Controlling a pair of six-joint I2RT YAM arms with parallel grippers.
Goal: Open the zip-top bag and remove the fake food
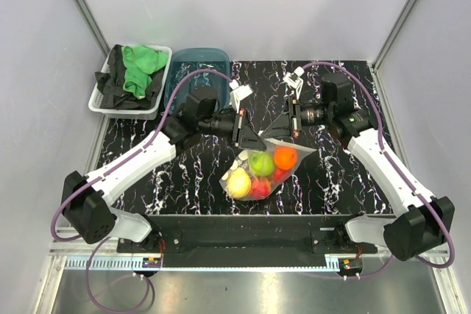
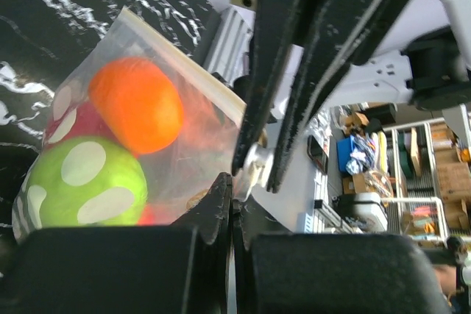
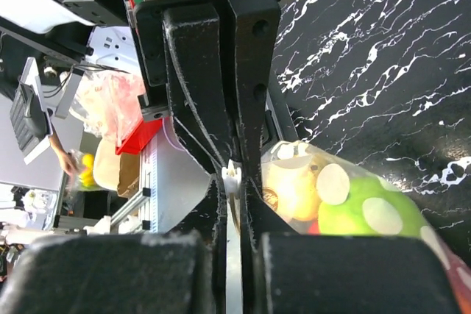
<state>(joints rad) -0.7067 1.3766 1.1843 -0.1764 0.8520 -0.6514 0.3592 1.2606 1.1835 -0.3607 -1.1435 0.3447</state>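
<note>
**Both arms meet over the bag, mid-worktop**

Room first: bare marbled worktop [image 1: 346,174] shows to the left and right of the zip-top bag [image 1: 300,154], and a strip of it lies between the bag and the near edge. The grey walls [image 1: 44,71] close in on three sides. The teal tub [image 1: 199,60] and the white basket [image 1: 103,104] of green and black cloths [image 1: 140,68] sit in the far left corner, well apart from the bag but close to the left arm's wrist.

The bag lies near the centre, just in front of both sets of jaws. The left gripper [image 1: 257,141] and right gripper [image 1: 271,133] point at each other and nearly touch above its far edge. In the right wrist view, my own jaws are pressed together on a pale strip of the bag's rim, with the opposite jaws closed just above it. The left wrist view shows the same (mirrored): its jaws pinch the film beside the bag's top band.

The fake food [image 1: 260,162] is all inside: lime green, orange, yellow and red pieces show through the dotted plastic.

I cannot tell whether the seal is parted, since the jaws cover it. I also cannot tell whether the bag's bottom rests on the worktop.
</note>
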